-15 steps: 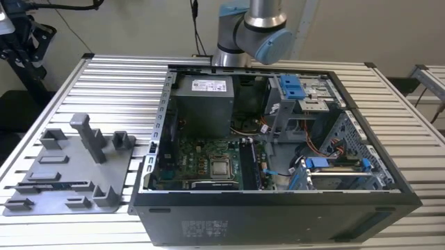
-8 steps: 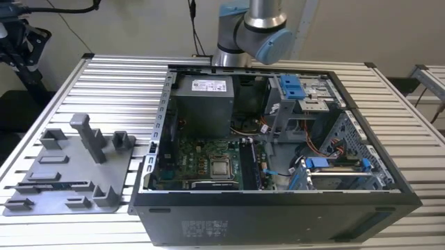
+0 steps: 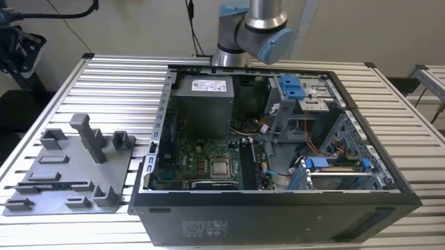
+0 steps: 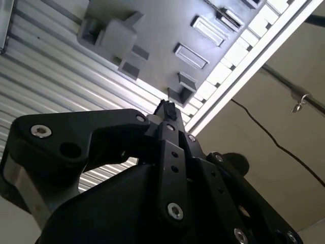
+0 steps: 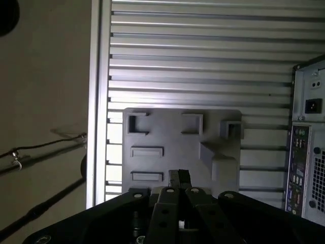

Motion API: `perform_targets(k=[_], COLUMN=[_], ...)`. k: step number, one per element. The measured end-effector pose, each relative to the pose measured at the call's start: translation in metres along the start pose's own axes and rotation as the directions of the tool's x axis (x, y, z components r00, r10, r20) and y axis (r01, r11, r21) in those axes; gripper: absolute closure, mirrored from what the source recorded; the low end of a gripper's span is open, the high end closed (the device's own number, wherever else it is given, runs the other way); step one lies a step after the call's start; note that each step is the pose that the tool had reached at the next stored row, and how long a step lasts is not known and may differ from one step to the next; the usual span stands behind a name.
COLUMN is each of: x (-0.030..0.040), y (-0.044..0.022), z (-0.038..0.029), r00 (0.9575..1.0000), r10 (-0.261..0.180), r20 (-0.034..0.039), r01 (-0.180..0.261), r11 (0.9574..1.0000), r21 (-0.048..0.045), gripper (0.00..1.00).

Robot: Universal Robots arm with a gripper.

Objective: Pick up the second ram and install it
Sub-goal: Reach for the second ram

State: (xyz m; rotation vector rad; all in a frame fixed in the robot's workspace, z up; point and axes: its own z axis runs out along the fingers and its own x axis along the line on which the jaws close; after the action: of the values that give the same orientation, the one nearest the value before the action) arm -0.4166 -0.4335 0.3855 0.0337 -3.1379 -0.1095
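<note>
1. One grey fixture plate (image 3: 73, 165) lies at the exterior view's left, close to the edge of the slatted desk (image 3: 118, 83). One dark, bluish strip, the second ram (image 3: 61, 183), lies flat in a long slot of the plate (its chips are too small to make out).
2. Bare slats lie open beyond the plate, and a narrow gap separates the plate from the case.
3. One tool (image 5: 179, 175) hangs high above the plate in both wrist views (image 4: 166, 108). Its fingertips are pressed together with nothing between them, well apart from the ram.
4. One open-topped computer case (image 3: 278, 219) sits at the centre and right. Inside are one motherboard (image 3: 187, 161) with one square silver processor (image 3: 221, 167), one grey power supply (image 3: 201, 101) and two blue drive latches (image 3: 295, 86).
5. One arm joint (image 3: 254, 31) rises beyond the case's far wall.
</note>
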Motion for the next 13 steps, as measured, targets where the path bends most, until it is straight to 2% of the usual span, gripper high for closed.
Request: perform_targets(k=[13], x=[0.001], y=[-0.0454], z=[-0.0017], r00=[1.0], r10=[0.0], r20=[0.0001], r01=[0.0], r11=[1.0], r21=[-0.0001], gripper=[0.89])
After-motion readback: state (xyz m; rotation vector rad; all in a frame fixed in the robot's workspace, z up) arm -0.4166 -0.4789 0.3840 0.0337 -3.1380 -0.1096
